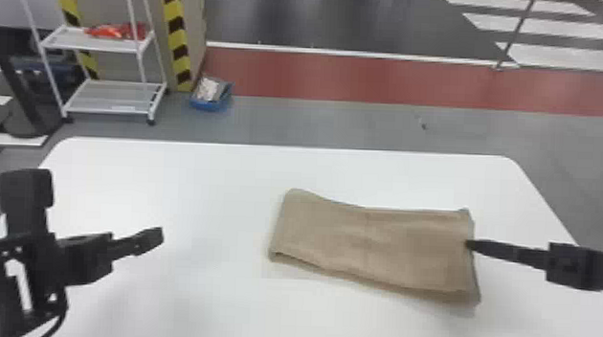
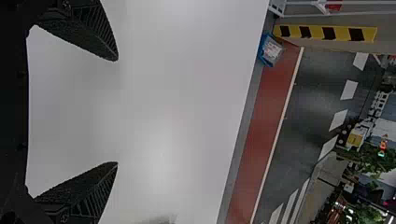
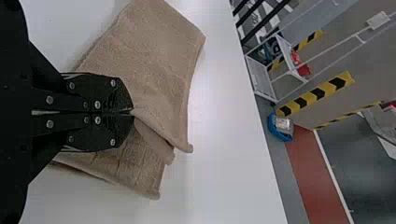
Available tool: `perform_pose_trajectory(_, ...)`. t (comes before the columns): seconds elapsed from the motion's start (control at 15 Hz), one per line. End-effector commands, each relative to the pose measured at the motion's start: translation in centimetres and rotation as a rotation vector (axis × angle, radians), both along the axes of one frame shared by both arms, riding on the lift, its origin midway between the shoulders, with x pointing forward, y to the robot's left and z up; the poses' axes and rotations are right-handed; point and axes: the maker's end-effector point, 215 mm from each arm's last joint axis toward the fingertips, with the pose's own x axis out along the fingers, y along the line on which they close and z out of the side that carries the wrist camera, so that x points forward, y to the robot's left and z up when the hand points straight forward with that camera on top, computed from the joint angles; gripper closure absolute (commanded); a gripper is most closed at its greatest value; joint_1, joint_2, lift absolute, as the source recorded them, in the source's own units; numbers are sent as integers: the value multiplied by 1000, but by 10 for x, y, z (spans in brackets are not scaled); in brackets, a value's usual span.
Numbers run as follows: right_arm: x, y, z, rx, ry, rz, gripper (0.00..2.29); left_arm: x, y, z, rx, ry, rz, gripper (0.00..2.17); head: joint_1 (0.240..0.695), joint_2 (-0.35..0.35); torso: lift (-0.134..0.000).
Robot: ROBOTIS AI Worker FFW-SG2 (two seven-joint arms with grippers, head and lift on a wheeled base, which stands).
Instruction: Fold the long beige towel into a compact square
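White table [image 1: 171, 170], red floor strip [image 1: 366, 79] out back, our left gripper [image 1: 158, 237] spread wide, our right gripper [image 1: 470, 244] pinching the towel [image 1: 374, 240]

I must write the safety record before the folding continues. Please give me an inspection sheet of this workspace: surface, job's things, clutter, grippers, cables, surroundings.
Surface: white table, rounded far corners.
Job's things: beige towel, folded in layers, lying mostly on the table's right half.
Clutter: blue bin on the floor beyond the table.
Left gripper: open over the table, away from the towel.
Right gripper: shut on the towel's right end.
Cables: black cable curving beside the left arm.
Surroundings: white rack holding red items, striped post, red floor lane.
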Motion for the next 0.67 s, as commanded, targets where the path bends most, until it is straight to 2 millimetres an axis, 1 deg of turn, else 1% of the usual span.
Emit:
perform_pose_trajectory(0.0,-25,-19,-15,-33,12,-7,1507,0,-3,-4,-10,7,0,87,695,-103,-124)
perform_pose_trajectory(0.07,-28,-20,-32,-36,29,7,1507,0,-6,-6,-12,10,-6,87,695,-113,-124)
perform_pose_trajectory(0.13,-27,-21,-40,-41,33,19,1507,0,-10,-6,-11,10,-13,87,695,-131,-124)
perform_pose_trajectory(0.2,-22,-24,-45,-54,30,30,1507,1,-14,-6,-7,13,-21,87,695,-138,-124)
perform_pose_trajectory(0.33,-11,-29,-43,-55,27,23,1507,0,-18,-6,-4,16,-30,87,695,-151,-124)
perform_pose_trajectory(0.47,-11,-32,-42,-66,27,20,1504,-2,-20,-7,-5,20,-33,87,695,-161,-124)
perform_pose_trajectory(0.53,-13,-37,-44,-85,35,18,1430,-3,-19,-8,-5,22,-32,87,695,-165,-124)
perform_pose_trajectory(0.6,-14,-43,-45,-99,39,12,728,-3,-18,-8,-5,22,-30,87,695,-170,-124)
